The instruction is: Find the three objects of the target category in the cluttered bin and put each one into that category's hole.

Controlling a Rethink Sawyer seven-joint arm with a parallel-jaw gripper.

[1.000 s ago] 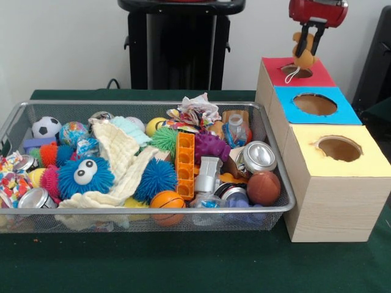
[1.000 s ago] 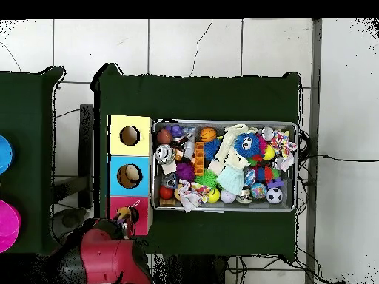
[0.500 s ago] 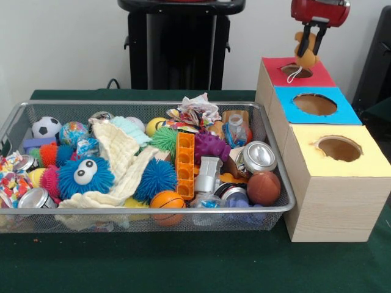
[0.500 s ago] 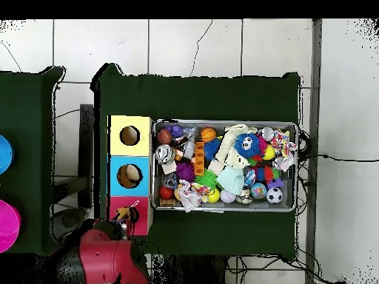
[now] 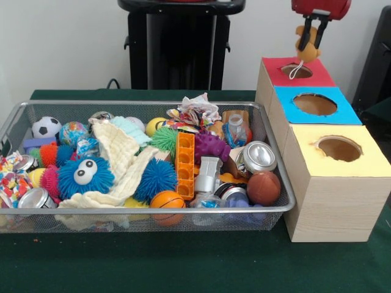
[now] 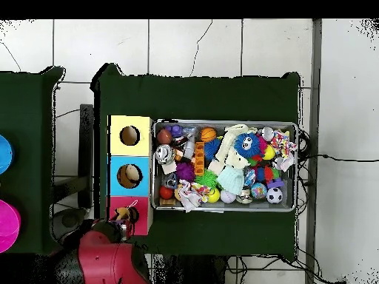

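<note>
My gripper (image 5: 310, 40) hangs at the top right of the front view, shut on a tan plush animal (image 5: 310, 52). It holds the plush above the round hole with the red surround (image 5: 297, 71) at the far end of the pale wood box. A white string loop dangles from the plush down to the hole's rim. In the overhead view the gripper (image 6: 122, 217) and plush (image 6: 121, 215) sit over the red end of the box (image 6: 141, 222). The silver wire-mesh bin (image 5: 146, 104) lies left of the box, full of clutter. No other plush animal shows clearly in it.
The bin (image 6: 224, 123) holds spiky puffer balls (image 5: 85, 176), a cream cloth (image 5: 125, 160), cans (image 5: 259, 156), a soccer ball (image 5: 46, 127), a basketball (image 5: 167, 202) and an orange brick (image 5: 185, 166). The blue-surround hole (image 5: 314, 104) and yellow-surround hole (image 5: 338, 148) lie nearer the camera. Something tan shows inside the blue hole (image 6: 130, 175).
The gripper has risen a little with the plush still in it, staying over the red-surround hole. The bin's contents have not moved.
</note>
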